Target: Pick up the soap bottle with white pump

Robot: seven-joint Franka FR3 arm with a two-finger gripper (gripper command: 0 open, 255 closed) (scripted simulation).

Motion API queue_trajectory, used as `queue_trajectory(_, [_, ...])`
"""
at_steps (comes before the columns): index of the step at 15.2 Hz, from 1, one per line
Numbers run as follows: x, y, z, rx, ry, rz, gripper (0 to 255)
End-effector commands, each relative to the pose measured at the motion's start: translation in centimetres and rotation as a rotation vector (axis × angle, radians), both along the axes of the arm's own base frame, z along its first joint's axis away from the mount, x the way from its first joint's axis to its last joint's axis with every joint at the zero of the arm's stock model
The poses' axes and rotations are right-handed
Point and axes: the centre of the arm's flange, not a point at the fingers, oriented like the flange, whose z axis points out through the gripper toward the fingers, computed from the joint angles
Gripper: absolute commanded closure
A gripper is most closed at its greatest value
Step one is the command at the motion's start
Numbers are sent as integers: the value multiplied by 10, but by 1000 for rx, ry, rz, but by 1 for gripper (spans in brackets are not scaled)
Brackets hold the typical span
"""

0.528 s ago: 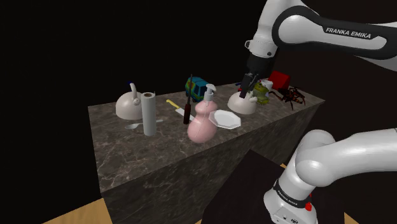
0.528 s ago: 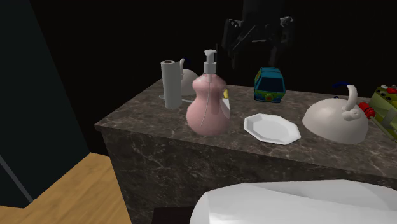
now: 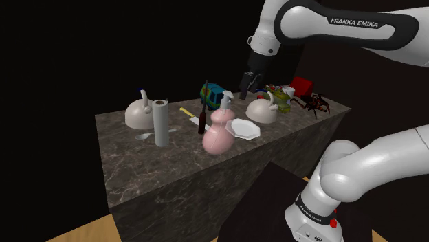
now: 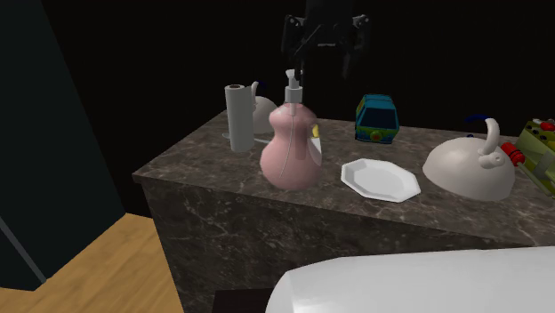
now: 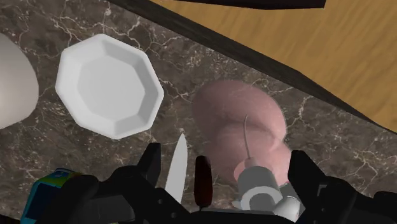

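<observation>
The soap bottle [image 3: 218, 135] is pink and gourd-shaped with a white pump [image 3: 225, 102]. It stands upright near the counter's front edge. In the second exterior view the bottle [image 4: 290, 148] and its pump [image 4: 293, 87] sit just below and left of my gripper [image 4: 325, 55]. My gripper [image 3: 247, 89] hangs open above the counter, higher than the pump and not touching it. In the wrist view the bottle [image 5: 245, 124] and its pump [image 5: 261, 192] lie beneath my open gripper [image 5: 226, 170], nearer one finger [image 5: 302, 173].
A white octagonal plate [image 3: 242, 128] lies beside the bottle, with a white dome-shaped kettle [image 3: 263, 111] past it. A paper roll [image 3: 161, 122], a second white kettle [image 3: 139, 113], a blue toy van [image 3: 213, 94] and a knife [image 5: 177, 167] share the dark marble counter [image 3: 165, 172].
My gripper has swung from over the white kettle toward the shoulder view's left, and now hangs close above the soap bottle's pump. Nothing on the counter moved.
</observation>
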Motion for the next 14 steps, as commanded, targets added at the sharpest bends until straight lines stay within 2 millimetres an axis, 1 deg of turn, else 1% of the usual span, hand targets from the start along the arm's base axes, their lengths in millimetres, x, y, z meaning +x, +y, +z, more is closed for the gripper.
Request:
queue_trajectory(1, [19,16,4,12,-14,0,0])
queue_trajectory(4, [46,37,12,28,-35,-1,0])
queue_trajectory(5, [50,40,13,31,-38,-1,0])
queue_trajectory(12, [50,40,-24,31,-38,-1,0])
queue_trajectory(14, [50,40,-27,31,-38,-1,0])
